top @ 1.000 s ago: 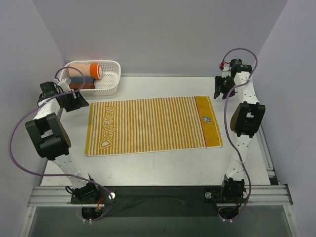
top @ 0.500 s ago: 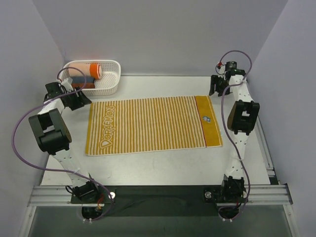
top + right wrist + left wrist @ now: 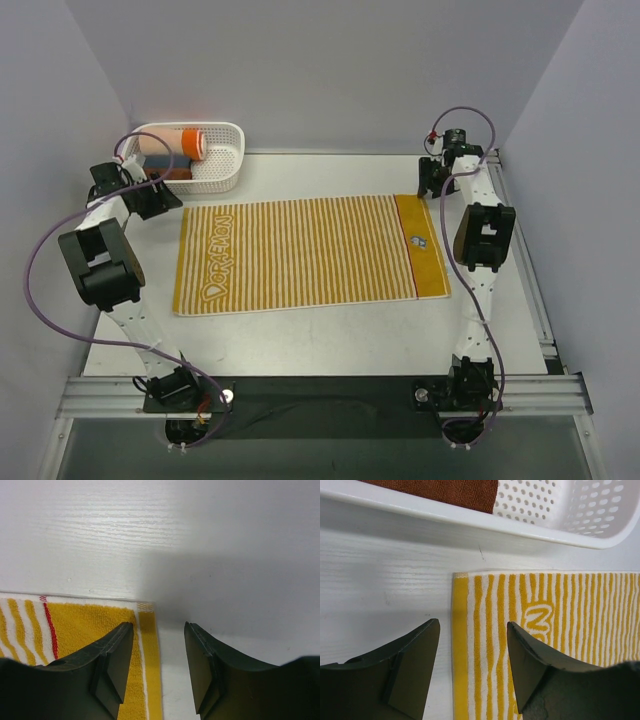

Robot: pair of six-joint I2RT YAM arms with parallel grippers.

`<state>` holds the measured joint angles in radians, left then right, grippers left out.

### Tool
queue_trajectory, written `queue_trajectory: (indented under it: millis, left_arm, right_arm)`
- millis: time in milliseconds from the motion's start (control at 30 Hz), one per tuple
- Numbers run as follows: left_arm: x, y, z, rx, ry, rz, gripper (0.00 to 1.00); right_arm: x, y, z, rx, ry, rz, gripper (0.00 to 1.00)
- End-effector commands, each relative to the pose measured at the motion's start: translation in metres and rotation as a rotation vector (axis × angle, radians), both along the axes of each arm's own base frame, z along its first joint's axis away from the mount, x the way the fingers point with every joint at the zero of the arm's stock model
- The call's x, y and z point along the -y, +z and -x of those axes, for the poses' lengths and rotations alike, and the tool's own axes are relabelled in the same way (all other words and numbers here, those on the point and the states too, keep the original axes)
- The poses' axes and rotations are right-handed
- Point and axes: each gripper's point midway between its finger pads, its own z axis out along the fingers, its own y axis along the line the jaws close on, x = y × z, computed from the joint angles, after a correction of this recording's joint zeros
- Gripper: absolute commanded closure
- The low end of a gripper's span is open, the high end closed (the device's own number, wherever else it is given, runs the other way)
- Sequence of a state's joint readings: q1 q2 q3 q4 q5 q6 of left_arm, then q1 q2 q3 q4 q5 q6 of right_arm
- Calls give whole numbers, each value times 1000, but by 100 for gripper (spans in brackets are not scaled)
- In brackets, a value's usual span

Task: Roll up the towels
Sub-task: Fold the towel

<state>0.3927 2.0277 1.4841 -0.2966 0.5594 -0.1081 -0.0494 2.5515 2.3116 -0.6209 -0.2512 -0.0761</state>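
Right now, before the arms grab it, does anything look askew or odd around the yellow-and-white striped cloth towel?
Nothing serious. The yellow-and-white striped cloth towel lies flat and unwrinkled, only turned slightly against the far edge of the white table. The white perforated plastic basket sits upright beside its far left corner.

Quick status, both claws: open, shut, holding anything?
Left claw: open, holding nothing, poised at the towel edge.
Right claw: open, holding nothing, poised at a towel corner.

Robot lab cell — plain grey walls (image 3: 330, 70) around a white table (image 3: 300, 345).
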Motion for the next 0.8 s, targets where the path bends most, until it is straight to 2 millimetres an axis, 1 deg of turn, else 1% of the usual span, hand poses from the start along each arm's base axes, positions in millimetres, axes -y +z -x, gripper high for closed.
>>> queue_trajectory:
  millis: [0,33,67,233,267,300,400,433,500,533,600,667,700,767]
  left_arm:
    - [-9,4,-11,13,3,-20,34]
    - [-8,0,-11,4,4,-14,34]
    - [-8,0,-11,2,3,-11,34]
    - [-7,-4,-12,-10,1,-2,34]
    - [-6,-5,-12,-15,-2,-1,34]
    - [-6,-6,-11,-21,-3,-2,34]
    - [-4,-9,-9,-38,-8,1,34]
    - [-3,-10,-9,-43,-10,0,34]
    - [2,-13,-7,-51,-21,-8,31]
    - [4,-14,-7,-52,-24,-14,31]
    - [9,-18,-7,-54,-35,-35,30]
    - [9,-21,-9,-53,-27,-54,30]
    - [13,-24,-12,-51,-27,-58,33]
    - [14,-26,-17,-51,-15,-62,34]
  right_arm:
    - [-5,3,-8,25,19,43,55]
    - [-8,2,-8,22,25,42,55]
    - [-10,0,-7,19,27,42,55]
    - [-12,-4,-9,17,26,57,59]
    - [-14,-4,-9,19,29,58,63]
    - [-15,-6,-9,15,28,54,65]
    - [-16,-9,-7,6,28,44,74]
    - [-16,-10,-6,3,28,44,82]
    - [-17,-9,-5,1,26,41,93]
    - [-17,-10,-4,-3,26,41,100]
    - [-17,-6,-3,1,29,42,100]
    - [-16,-4,-2,3,28,44,100]
    - [-16,2,-3,12,29,45,100]
    - [-16,4,-1,13,33,45,100]
